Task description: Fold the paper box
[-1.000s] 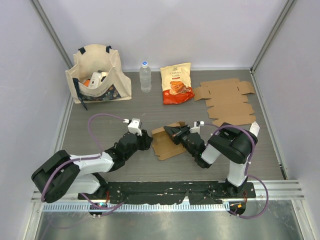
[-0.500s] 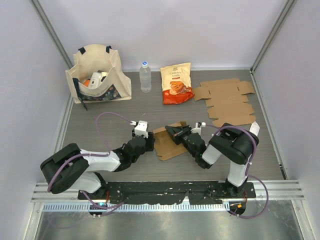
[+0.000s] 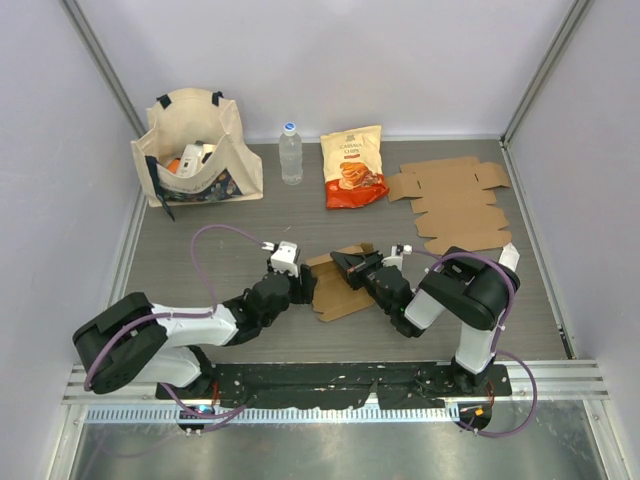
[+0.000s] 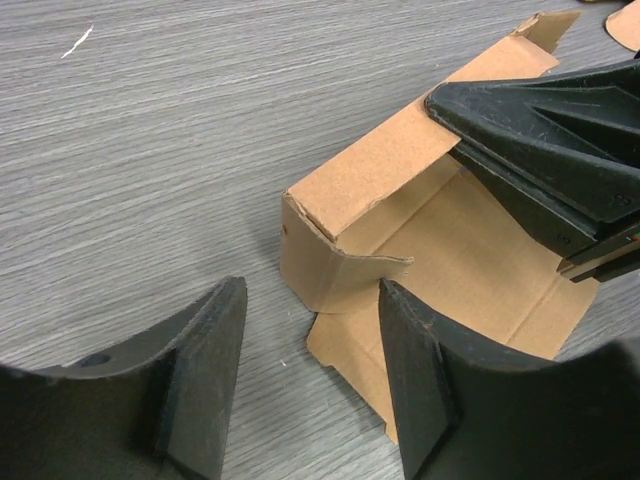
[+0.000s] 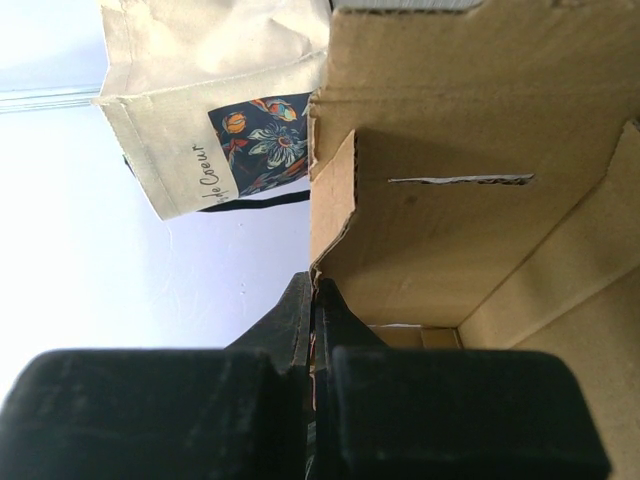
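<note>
The brown paper box (image 3: 335,287) lies half-folded at the table's middle, one long wall raised. My right gripper (image 3: 347,264) is shut on that raised wall's edge; in the right wrist view its fingers (image 5: 314,292) pinch the cardboard (image 5: 450,220) between them. My left gripper (image 3: 303,290) sits at the box's left end. Seen from the left wrist, it (image 4: 310,300) stands open with nothing between its fingers, and the box's near corner flap (image 4: 340,270) lies just ahead of the gap. The right gripper's black fingers (image 4: 540,110) show at the upper right of that view.
A cream tote bag (image 3: 195,150) stands at the back left. Beside it are a water bottle (image 3: 291,153) and an orange snack bag (image 3: 353,166). Flat cardboard blanks (image 3: 450,203) lie at the back right.
My left arm has slid right up to the box's left end, and its jaws have spread wider. The right gripper and the box have stayed put.
</note>
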Robot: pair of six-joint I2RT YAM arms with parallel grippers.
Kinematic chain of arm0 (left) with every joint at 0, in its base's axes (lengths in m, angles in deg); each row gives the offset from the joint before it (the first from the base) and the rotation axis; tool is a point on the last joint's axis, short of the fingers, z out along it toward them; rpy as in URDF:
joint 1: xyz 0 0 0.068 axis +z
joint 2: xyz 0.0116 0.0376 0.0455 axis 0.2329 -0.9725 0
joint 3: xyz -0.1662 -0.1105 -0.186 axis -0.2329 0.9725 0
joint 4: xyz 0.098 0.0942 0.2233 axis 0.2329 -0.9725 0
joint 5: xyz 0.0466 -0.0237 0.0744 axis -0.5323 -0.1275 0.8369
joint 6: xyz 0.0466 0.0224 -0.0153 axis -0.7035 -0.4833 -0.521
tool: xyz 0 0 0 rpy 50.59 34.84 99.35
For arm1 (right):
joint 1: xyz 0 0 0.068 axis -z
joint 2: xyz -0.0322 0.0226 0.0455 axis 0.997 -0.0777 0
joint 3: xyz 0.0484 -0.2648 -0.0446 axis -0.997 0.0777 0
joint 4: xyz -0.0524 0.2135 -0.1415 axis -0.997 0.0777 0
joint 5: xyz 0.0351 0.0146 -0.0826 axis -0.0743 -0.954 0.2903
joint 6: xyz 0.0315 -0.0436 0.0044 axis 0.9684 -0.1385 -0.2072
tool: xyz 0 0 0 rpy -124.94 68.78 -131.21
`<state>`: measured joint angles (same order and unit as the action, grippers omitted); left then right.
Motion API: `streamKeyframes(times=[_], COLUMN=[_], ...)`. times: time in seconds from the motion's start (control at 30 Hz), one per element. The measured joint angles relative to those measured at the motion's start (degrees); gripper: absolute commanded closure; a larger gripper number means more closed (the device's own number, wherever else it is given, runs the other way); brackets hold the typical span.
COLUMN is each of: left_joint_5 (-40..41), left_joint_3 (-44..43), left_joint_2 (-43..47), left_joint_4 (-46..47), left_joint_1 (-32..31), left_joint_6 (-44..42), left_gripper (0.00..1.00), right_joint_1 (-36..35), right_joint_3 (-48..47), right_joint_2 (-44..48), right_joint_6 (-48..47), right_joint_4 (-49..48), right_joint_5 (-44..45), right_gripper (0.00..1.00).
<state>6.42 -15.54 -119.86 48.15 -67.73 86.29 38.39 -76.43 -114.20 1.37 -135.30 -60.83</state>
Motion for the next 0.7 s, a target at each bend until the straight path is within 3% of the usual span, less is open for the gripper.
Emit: streamKeyframes(times=[0.27, 0.4, 0.57, 0.6, 0.63, 0.7], left_joint_5=[2.82, 9.60, 19.61, 25.27, 25.57, 30.67], left_joint_3=[-3.54, -5.31, -9.46, -11.78, -11.89, -14.36], left_joint_2=[-5.20, -7.82, -13.11, -16.24, -16.37, -18.71], left_joint_4=[0.22, -0.09, -1.68, -2.75, -2.80, -5.51], left_joint_1=[-0.28, -1.86, -5.07, -6.88, -6.99, -8.70], left_joint_6=[-0.76, -0.87, -0.35, -0.39, -0.39, 1.25], left_gripper=[0.55, 0.69, 0.71, 0.76, 0.78, 0.93], right_joint_1=[-0.46, -0.66, -0.90, -1.07, -1.07, -1.31], right_joint_3=[0.00, 0.02, 0.00, 0.00, 0.00, -0.09], right_joint_2=[-0.02, -0.02, 0.00, 0.00, 0.00, 0.15], right_joint_6=[0.72, 1.05, 1.60, 1.95, 1.95, 2.23], right_joint_4=[0.04, 0.07, 0.15, 0.26, 0.26, 0.57], right_joint_5=[0.11, 0.26, 0.57, 0.94, 0.98, 1.53], right_gripper=[0.99, 0.99, 0.99, 0.99, 1.00, 0.99])
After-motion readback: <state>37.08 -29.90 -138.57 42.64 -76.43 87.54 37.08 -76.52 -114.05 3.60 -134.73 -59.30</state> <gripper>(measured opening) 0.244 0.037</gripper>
